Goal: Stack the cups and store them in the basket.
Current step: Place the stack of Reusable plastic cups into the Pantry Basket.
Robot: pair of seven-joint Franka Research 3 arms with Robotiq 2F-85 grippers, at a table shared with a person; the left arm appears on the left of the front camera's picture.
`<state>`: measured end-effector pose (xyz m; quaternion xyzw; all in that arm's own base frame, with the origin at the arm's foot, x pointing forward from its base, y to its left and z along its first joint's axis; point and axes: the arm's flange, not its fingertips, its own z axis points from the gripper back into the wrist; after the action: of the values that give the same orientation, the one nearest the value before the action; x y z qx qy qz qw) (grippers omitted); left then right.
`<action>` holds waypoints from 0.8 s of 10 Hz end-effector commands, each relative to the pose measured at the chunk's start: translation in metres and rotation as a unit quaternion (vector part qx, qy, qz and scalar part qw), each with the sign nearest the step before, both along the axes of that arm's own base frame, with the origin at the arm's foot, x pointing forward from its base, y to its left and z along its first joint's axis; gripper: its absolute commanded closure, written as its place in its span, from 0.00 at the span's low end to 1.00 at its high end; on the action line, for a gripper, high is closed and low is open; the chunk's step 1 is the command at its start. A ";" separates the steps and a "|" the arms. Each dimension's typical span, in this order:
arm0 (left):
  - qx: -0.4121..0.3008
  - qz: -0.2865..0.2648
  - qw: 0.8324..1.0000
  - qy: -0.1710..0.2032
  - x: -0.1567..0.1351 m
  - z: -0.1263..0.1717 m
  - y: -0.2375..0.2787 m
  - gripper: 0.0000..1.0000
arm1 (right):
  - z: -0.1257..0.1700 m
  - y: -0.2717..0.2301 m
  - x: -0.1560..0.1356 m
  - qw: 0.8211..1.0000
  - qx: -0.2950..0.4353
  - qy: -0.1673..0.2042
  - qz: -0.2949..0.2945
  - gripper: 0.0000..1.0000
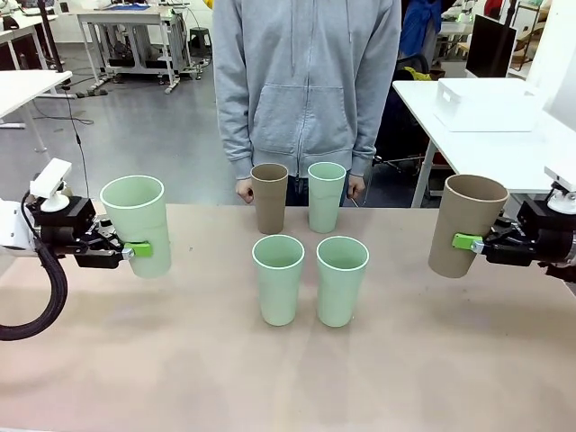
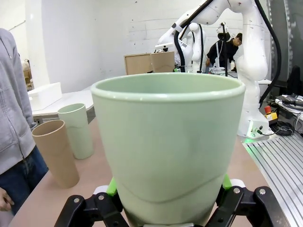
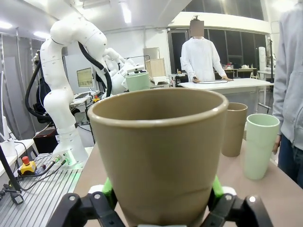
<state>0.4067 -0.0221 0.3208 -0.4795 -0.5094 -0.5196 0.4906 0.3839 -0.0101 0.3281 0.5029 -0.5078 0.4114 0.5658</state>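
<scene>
Your left tool point(image 1: 142, 250) clamps green cup point(image 1: 135, 216), right tool point(image 1: 463, 241) clamps brown cup point(image 1: 468, 220); both held upright clear of worktop point(image 1: 180, 360), mouths up, likely for nesting. Four more cups point(image 1: 278, 279) stand mid-worktop; basket point(image 1: 481, 103) on side table point(image 1: 432, 135), far right

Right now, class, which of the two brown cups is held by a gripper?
The brown cup at the right side of the table, clamped in the right gripper. The other brown cup stands free before the person.
</scene>
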 end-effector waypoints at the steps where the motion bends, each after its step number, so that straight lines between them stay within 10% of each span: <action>1: 0.000 0.000 1.000 -0.004 0.000 0.003 0.000 0.15 | 0.002 0.000 0.000 1.000 0.000 -0.003 -0.001 0.14; 8: 0.000 0.000 1.000 -0.004 0.000 0.003 0.000 0.15 | 0.002 0.000 0.000 1.000 0.000 -0.003 -0.001 0.14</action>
<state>0.4068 -0.0221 0.3208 -0.4795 -0.5094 -0.5196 0.4906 0.3839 -0.0101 0.3281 0.5028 -0.5078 0.4114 0.5657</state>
